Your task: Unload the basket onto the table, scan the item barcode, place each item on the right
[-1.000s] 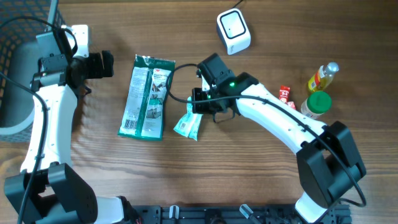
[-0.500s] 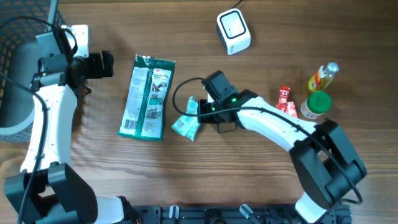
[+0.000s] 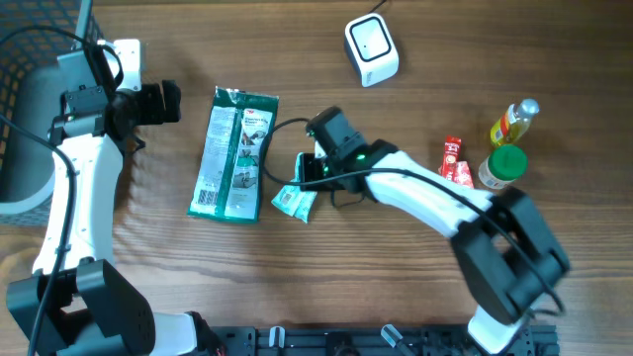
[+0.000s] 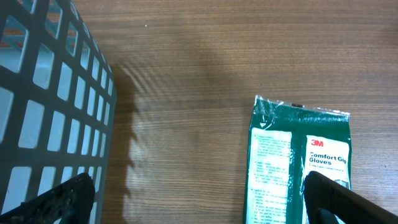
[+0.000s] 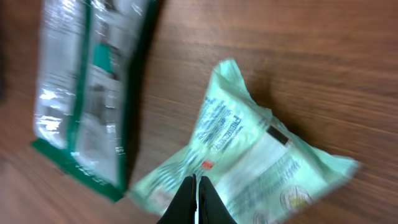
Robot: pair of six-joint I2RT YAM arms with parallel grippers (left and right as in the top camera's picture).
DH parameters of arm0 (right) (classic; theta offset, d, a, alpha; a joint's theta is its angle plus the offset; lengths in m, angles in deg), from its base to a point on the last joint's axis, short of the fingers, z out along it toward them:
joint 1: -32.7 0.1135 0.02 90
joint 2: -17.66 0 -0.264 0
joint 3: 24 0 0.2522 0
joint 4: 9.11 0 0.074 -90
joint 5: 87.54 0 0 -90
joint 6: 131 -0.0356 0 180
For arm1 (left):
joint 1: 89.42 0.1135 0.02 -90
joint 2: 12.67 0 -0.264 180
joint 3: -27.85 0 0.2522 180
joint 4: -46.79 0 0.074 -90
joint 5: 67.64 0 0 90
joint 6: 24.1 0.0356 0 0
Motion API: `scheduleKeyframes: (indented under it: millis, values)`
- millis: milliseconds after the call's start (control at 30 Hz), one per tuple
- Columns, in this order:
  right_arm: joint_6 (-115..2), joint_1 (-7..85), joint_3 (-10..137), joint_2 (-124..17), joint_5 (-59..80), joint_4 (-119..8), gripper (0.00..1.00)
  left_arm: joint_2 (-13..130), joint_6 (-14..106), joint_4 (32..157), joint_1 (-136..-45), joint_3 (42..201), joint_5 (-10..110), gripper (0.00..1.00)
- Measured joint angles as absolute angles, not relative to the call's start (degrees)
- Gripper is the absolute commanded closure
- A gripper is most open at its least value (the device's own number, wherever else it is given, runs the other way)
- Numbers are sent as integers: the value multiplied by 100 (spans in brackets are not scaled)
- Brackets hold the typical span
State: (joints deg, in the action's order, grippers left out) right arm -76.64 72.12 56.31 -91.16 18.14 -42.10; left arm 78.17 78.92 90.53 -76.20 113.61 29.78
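Our right pincer (image 5: 194,198) is clamped tight on the crumpled pale-green plastic sachet's (image 5: 249,155) edge. Our left pincer (image 4: 199,202) gapes wide, holding nothing, with the long dark-green glove packet (image 4: 301,162) just ahead.

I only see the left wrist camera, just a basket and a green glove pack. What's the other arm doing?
Observer: The right gripper is down at a light-green packet, right beside your glove pack.
Operator: Is it grabbing it?
Observer: Its fingers are pressed shut at the packet's edge; I can't tell whether they really pinch it.
Operator: Where's the scanner?
Observer: A small white box, probably the scanner, sits past the packet, farther from the robot.
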Motion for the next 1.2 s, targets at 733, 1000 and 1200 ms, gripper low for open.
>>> scheduleKeyframes:
  millis: [733,1000,1200]
  values:
    - [-7540,7518,5622,-8526,2064,-4395,96,7817,7892,9051,-7622,11361,2978,0]
    - [-7964,7933,5360,-9361,1893,-4437,96,7817,7892,9051,-7620,11361,2978,0]
    - [-8042,7874,5624,-9334,1891,-4548,96,7817,7892,9051,-7622,11361,2978,0]
